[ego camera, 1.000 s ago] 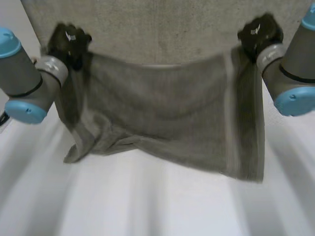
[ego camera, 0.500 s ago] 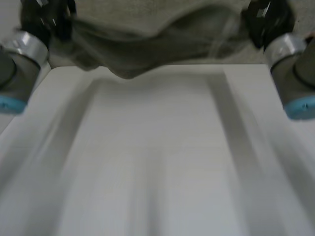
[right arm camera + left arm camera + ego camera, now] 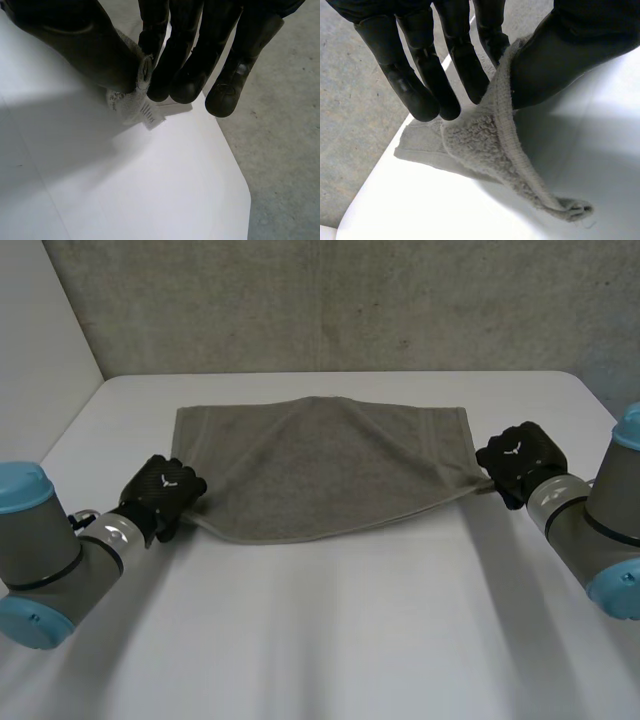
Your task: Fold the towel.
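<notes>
Lying spread across the middle of the head view, the towel point(image 3: 320, 465) rests with only its far part on the white table point(image 3: 330, 640), its near edge held up. Its far edge is straight and its near edge sags toward the bottom of the frame. The left hand point(image 3: 160, 495), at centre left, and the right hand point(image 3: 518, 460), at centre right, each grip a near corner, probably so that this edge can be carried over to the far one. A grey wall point(image 3: 350, 300) runs along the top, and I see nothing standing in the way of the fold.

In the left wrist view, the thumb point(image 3: 560, 55) pinches the corner against one of the fingers point(image 3: 420, 80), while the others are straight and slightly apart. From the pinch the cloth drapes down onto the table, with grey floor point(image 3: 355, 110) past the table's edge.

In the right wrist view, the thumb clamps the other corner against fingers held close together. A small white label point(image 3: 150, 117) hangs just under the pinch, above bare table.
</notes>
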Tool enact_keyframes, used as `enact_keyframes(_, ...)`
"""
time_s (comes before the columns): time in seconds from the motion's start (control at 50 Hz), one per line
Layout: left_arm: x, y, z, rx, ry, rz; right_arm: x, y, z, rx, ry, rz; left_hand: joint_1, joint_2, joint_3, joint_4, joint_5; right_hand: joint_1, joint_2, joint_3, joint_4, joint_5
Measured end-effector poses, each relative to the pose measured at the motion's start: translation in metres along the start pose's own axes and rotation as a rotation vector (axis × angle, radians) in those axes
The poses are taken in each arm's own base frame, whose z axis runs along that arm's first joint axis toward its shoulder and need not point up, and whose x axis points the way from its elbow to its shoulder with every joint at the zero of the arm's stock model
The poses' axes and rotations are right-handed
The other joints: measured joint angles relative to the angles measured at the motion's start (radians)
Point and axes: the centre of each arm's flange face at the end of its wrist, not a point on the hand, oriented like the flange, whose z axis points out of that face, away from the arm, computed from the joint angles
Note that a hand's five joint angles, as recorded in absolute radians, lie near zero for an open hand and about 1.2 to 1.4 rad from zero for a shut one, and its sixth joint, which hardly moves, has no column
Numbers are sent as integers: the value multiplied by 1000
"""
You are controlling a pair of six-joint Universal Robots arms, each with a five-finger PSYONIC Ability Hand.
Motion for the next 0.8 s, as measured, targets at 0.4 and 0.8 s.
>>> enact_keyframes(0.4, 2, 25, 2, -88, -15, -30, 6, 2, -8, -20, 25, 73, -571, -629, -651, -610, -628, 0, 0, 0, 0, 0)
enact_keyframes(0.8, -18, 34, -6, -136, -86, -45, 20, -3, -19, -23, 73, 73, 3, 14, 18, 25, 12, -1, 0, 0, 0, 0)
